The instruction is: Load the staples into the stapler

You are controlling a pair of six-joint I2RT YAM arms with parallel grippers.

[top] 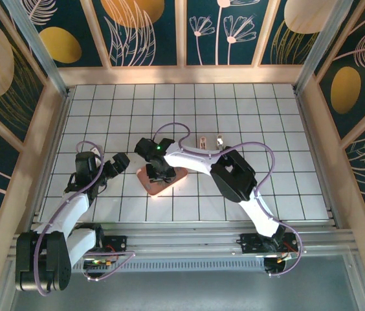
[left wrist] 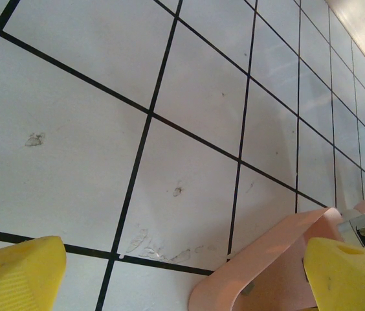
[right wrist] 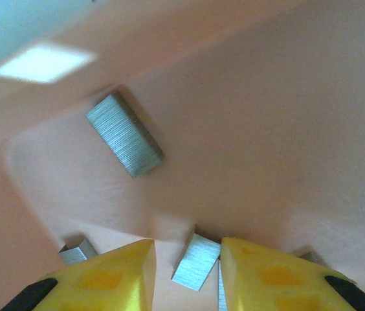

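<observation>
Right claw [right wrist: 188, 251]: lowered into the pink tray [right wrist: 286, 129]. Its two yellow fingers [right wrist: 105, 278] stand a narrow gap apart and are clamped on nothing.

Right claw, contact: one short strip [right wrist: 195, 262] of the staples lies on the tray floor between the fingertips. Its right edge is at or against the right finger. A clear gap separates it from the left finger.

Staples [right wrist: 125, 134]: grey metallic blocks scattered on the tray floor. The largest lies slantwise, well beyond the fingertips. A smaller piece [right wrist: 76, 251] sits by the outer side of the left finger. Another sliver shows just past the right finger, mostly hidden.

Left claw [left wrist: 184, 259]: jaws spread wide and holding nothing, hovering close above the tabletop [left wrist: 72, 129].

Left claw, surroundings: a rounded corner of the tray rim [left wrist: 279, 240] lies between its fingers, nearer the right finger. Whether that finger touches the rim cannot be told.

Top external view: the right arm reaches leftward across the tiles, with the right claw [top: 161, 170] over the tray [top: 180, 173]. The left claw [top: 120, 161] is just beside the tray's left end.

Stapler [top: 202, 140]: a tiny pale oblong on the tiled tabletop beyond the tray, well apart from both claws. A second small pale piece [top: 220, 138] lies near it on the right. Both are too small to show detail.
</observation>
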